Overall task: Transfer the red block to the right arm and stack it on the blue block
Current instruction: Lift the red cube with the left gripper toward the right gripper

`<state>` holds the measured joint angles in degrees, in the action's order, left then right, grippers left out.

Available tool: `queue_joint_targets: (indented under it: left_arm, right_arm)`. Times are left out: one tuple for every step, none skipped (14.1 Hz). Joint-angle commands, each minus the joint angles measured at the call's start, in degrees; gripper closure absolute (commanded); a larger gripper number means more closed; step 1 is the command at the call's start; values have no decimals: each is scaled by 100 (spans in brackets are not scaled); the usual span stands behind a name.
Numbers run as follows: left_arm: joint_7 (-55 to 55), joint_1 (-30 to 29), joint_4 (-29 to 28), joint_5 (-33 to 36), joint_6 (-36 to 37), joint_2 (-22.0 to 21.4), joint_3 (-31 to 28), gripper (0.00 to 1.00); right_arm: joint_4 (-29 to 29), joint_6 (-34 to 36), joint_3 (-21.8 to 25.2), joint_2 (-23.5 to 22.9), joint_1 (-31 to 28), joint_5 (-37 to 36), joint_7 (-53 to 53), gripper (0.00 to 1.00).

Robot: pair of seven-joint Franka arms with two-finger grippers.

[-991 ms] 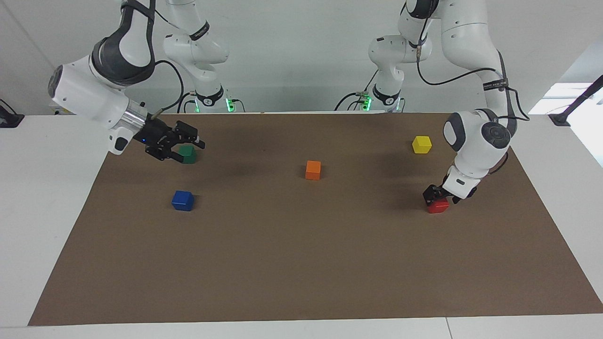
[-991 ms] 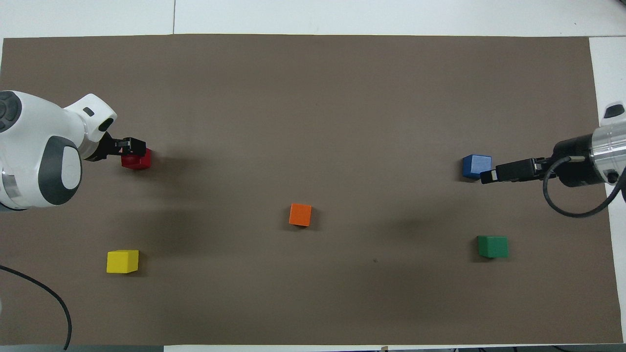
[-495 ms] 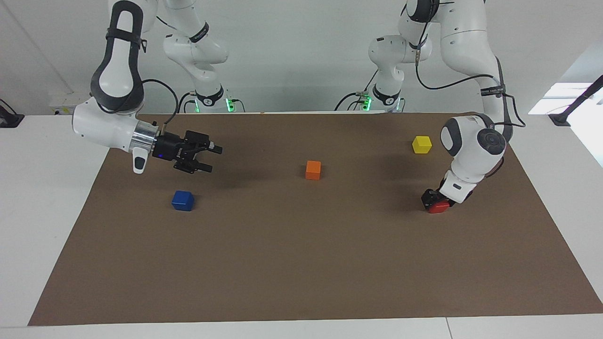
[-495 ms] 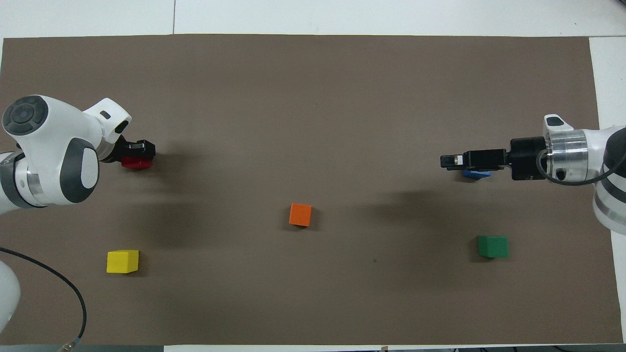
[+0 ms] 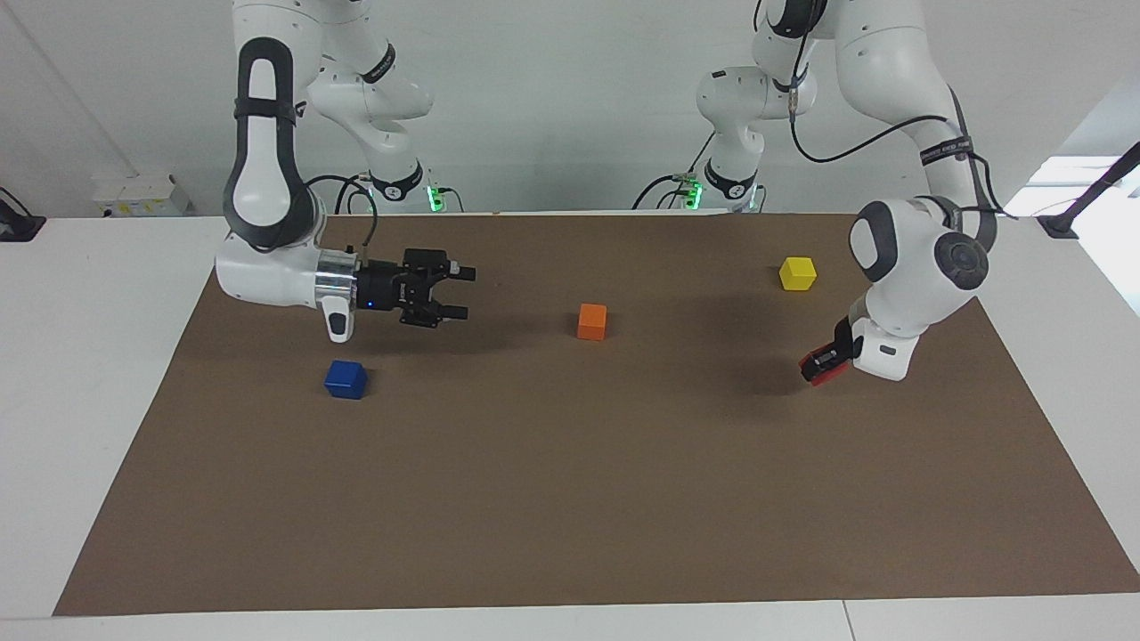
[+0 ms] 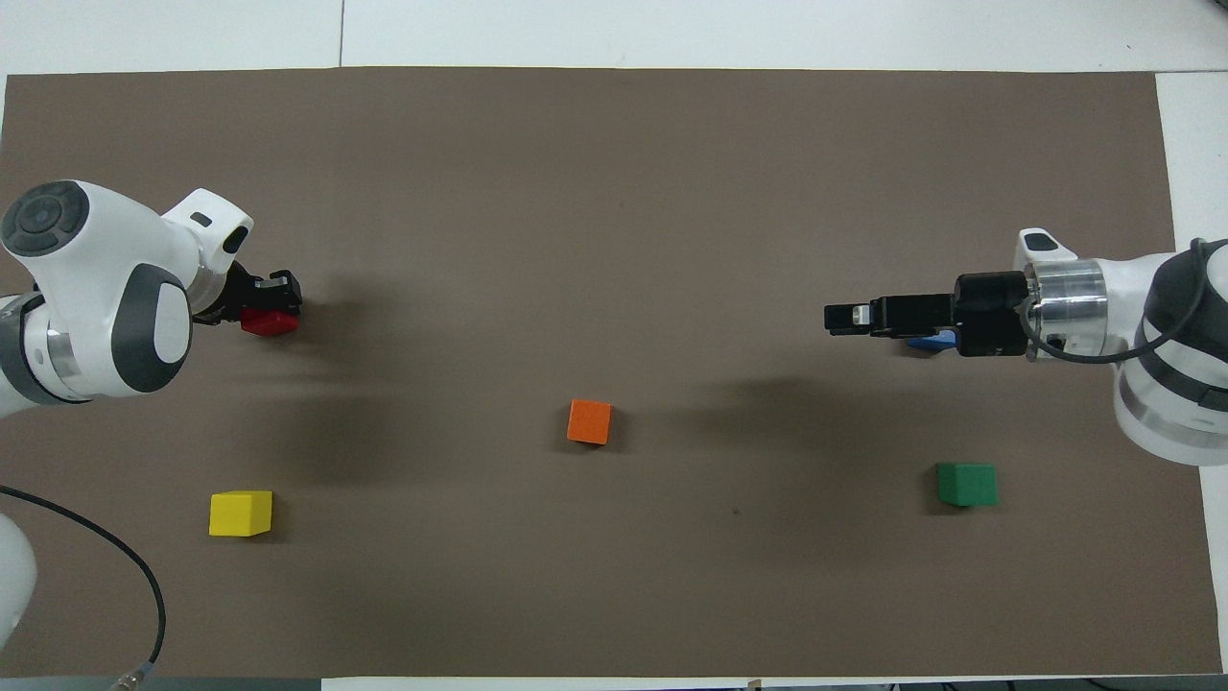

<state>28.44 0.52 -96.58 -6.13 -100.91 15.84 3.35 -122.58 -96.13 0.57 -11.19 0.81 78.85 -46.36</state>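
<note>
Facing view, right of frame: my left gripper [image 5: 815, 369] has its jaws clamped on the red block [image 5: 824, 371]; right gripper [image 5: 456, 292], centre-left, hangs with jaws spread, holding nothing.

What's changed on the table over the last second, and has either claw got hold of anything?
The left claw has closed on the red block and lifted it, tilted, just off the mat. The right claw, open and empty, has swung toward the table's middle, away from the green block, and now hangs level above the mat. The blue block, orange block, yellow block and green block stayed put.
</note>
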Motion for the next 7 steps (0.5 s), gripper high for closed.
queue_joint_targets:
  left_arm:
    - [1387, 211, 1041, -667, 1553, -186, 87, 100]
    - [1967, 255, 1227, -966, 1678, -308, 253, 100]
    - [2590, 255, 1298, -1152, 1723, -458, 480, 100]
    - [3371, 255, 1308, -1319, 1706, -624, 718, 100]
    - [4162, 281, 1264, -1512, 1680, -783, 990, 100]
    - [4761, 325, 1264, -1688, 1610, -863, 1332, 100]
    - [5098, 334, 1238, -1907, 1365, -1011, 1553, 100]
  right_arm:
    - [110, 619, -21, -566, 77, 542, -600, 0]
    - [137, 752, -22, -647, 173, 657, -741, 0]
    - [137, 919, -39, -691, 209, 806, -760, 0]
    - [137, 1182, -39, -761, 322, 1060, -760, 0]
    - [137, 1454, -39, -875, 411, 1289, -882, 0]
    - [137, 1709, -39, -963, 490, 1517, -1075, 0]
    - [120, 1938, -39, -982, 560, 1702, -1077, 0]
